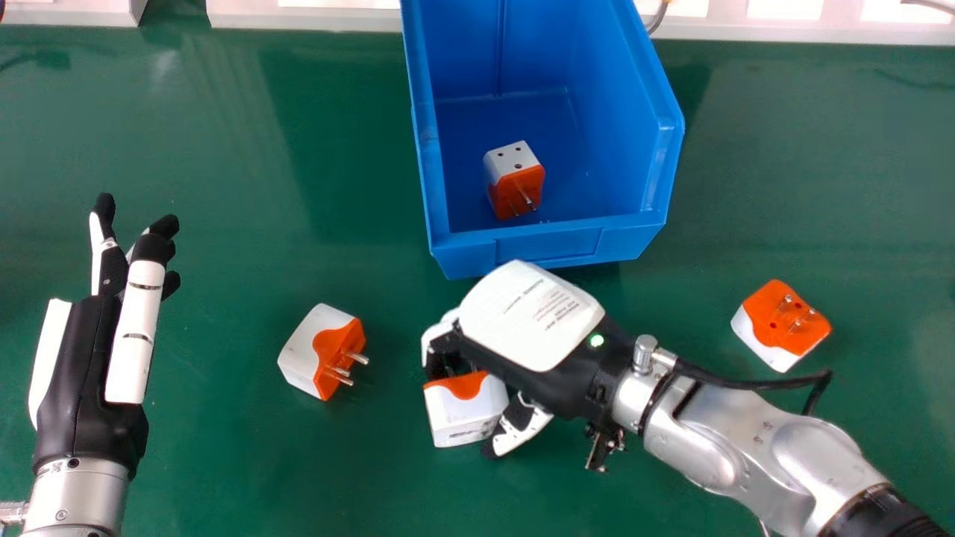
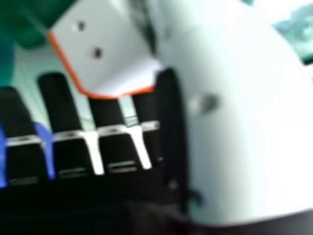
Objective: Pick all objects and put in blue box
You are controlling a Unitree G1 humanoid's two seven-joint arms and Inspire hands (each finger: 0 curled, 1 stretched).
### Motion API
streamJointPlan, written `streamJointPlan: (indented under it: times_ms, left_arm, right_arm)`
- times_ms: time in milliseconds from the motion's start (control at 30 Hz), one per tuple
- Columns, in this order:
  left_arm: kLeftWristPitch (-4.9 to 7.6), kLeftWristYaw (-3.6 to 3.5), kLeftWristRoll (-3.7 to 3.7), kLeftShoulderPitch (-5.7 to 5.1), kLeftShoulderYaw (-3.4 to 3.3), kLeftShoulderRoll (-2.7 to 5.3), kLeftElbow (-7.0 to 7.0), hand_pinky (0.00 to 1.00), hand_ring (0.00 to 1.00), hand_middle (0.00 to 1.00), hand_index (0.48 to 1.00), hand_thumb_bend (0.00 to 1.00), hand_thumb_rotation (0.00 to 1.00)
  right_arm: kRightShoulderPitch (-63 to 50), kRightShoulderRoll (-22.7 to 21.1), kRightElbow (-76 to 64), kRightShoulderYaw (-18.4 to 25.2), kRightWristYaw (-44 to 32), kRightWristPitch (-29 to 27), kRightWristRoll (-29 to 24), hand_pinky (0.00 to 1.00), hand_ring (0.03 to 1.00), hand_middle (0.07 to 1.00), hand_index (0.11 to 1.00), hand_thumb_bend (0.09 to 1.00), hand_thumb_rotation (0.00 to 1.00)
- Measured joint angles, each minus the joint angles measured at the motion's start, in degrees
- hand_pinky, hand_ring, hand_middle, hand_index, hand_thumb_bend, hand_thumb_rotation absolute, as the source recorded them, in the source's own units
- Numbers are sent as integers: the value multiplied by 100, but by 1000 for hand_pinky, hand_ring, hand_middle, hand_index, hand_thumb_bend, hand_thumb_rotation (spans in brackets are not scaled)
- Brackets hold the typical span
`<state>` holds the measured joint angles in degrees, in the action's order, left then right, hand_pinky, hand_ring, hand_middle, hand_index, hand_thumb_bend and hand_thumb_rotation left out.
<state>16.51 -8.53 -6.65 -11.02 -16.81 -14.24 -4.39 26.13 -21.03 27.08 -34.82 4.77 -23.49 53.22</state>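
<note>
Green tabletop [image 1: 224, 462] runs beneath the whole job, with pale panels [image 1: 321, 19] along its far edge. On it, just on the near side of the box, is the plug adapter in work [image 1: 466, 418], its white body toward the robot and its orange part toward the curled fingers [image 2: 58, 103]. The right hand [image 1: 530, 313] comes over it from the right, fingers bent round the far side, thumb [image 2: 234, 122] close against the other; how firmly they press, I cannot tell. Good practice here is to bring the thumb in squarely on the white casing, so that the pinch crosses the body and no prong takes the load. Lift straight up first, test for slip, and only then travel.

The blue box [image 1: 559, 246] lies straight ahead, so the carry should be short, but its front wall wants clearing with both knuckles and load. One adapter [image 1: 515, 183] rests inside near that wall; lowering the next a little deeper would spare a knock. Outward again, a left-side adapter [image 1: 302, 347] and a right-side adapter [image 1: 768, 309] await their turn, prongs exposed. At the view's left, the left hand [image 1: 82, 373] is idle, its fingers straight and holding nothing.
</note>
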Motion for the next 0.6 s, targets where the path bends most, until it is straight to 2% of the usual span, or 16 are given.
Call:
streamJointPlan:
  times_ms: [133, 433, 600]
  left_arm:
    - [0, -5, -1, 1, 1, 0, 0, 917, 942, 929, 932, 475, 1000]
    - [-33, -22, -11, 8, 1, -1, 0, 928, 945, 932, 934, 485, 1000]
    - [-52, -24, -10, 14, 2, -3, 0, 932, 946, 932, 931, 459, 1000]
  right_arm:
    - [27, 22, -39, 114, -268, 226, -166, 166, 219, 401, 524, 505, 0]
    - [-45, 44, -223, 114, -406, 413, -172, 168, 222, 400, 521, 507, 0]
    - [-265, 24, -548, 139, -576, 542, -241, 188, 253, 410, 528, 506, 0]
